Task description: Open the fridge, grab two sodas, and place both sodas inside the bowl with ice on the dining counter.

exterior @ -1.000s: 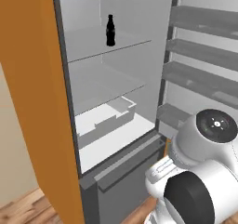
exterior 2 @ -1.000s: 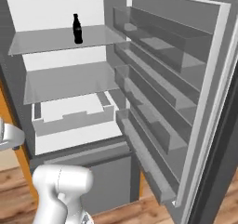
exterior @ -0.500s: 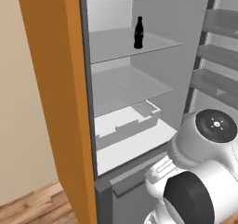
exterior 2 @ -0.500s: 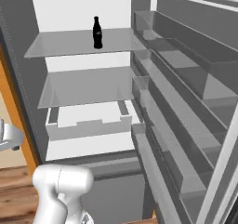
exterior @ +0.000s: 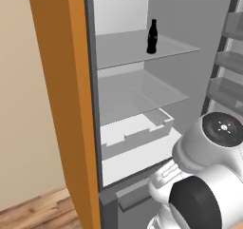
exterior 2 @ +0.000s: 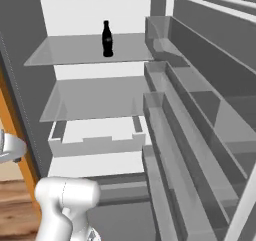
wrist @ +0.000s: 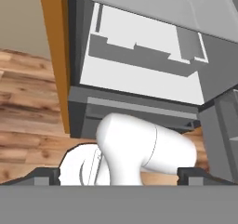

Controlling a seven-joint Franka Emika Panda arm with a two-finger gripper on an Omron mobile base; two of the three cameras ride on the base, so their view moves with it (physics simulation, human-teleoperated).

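Note:
The fridge (exterior: 190,28) stands open, its pale inner shelves bare except for one soda. That soda is a slim black bottle (exterior: 152,36), upright on the upper glass shelf (exterior 2: 75,50); in the right base view the bottle (exterior 2: 107,38) is near the shelf's middle. The open door's racks (exterior 2: 200,115) run along the right. In the hand view my gripper (wrist: 118,179) is open, nothing between its fingertips (wrist: 46,176), low in front of the fridge's bottom section (wrist: 135,109). The bowl with ice and the dining counter are out of view.
A pale drawer (exterior: 135,133) sits under the lower shelf, and also appears in the hand view (wrist: 139,56). The orange side casing (exterior: 57,104) rises on the left, with a beige wall (exterior: 23,104) beyond. Wooden floor (wrist: 28,102) lies below.
Both base views have shifted and the fridge interior looms larger, so the camera has moved closer. The bottle stays on its shelf. The gripper stays open.

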